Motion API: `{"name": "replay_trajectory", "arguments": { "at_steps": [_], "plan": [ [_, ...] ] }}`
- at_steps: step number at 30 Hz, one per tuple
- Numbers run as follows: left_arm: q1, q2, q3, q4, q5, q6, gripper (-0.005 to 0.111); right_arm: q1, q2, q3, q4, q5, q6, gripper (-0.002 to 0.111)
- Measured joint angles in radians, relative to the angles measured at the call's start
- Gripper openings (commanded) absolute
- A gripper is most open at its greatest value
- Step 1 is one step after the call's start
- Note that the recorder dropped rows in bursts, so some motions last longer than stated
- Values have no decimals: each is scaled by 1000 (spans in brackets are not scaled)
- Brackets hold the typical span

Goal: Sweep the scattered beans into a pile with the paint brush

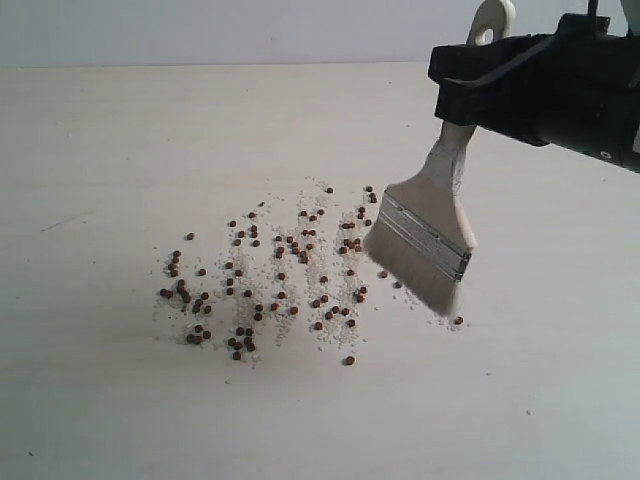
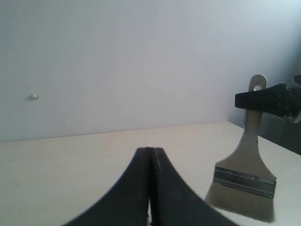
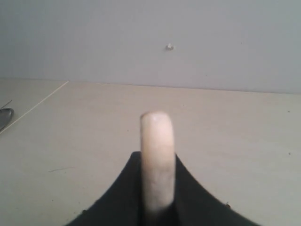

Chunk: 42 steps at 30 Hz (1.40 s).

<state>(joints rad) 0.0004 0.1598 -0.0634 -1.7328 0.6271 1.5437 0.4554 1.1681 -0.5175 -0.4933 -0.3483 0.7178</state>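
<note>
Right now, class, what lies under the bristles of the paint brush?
The paint brush bristles slant down above the pale table at the edge of the beans. One bean shows just past the tips. Any beans directly beneath are covered.

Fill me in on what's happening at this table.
The right end effector grips the paint brush by its handle, bristles pointing down at the right side of the beans in the exterior view. The beans lie scattered across the table among whitish crumbs, not yet piled. The left end effector is shut and holds nothing.
</note>
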Motion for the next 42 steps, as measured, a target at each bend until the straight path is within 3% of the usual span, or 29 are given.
{"name": "replay_trajectory", "arguments": {
  "at_steps": [11, 30, 38, 42],
  "plan": [
    [0, -5, 0, 0, -3, 0, 0, 0, 0, 71, 141, -59, -104, 0],
    [0, -5, 0, 0, -4, 0, 0, 0, -2, 103, 218, -30, -138, 0],
    [0, -5, 0, 0, -4, 0, 0, 0, -2, 201, 235, -412, -23, 0],
    [0, -5, 0, 0, -4, 0, 0, 29, -2, 209, 237, -469, -12, 0]
  ]
}}
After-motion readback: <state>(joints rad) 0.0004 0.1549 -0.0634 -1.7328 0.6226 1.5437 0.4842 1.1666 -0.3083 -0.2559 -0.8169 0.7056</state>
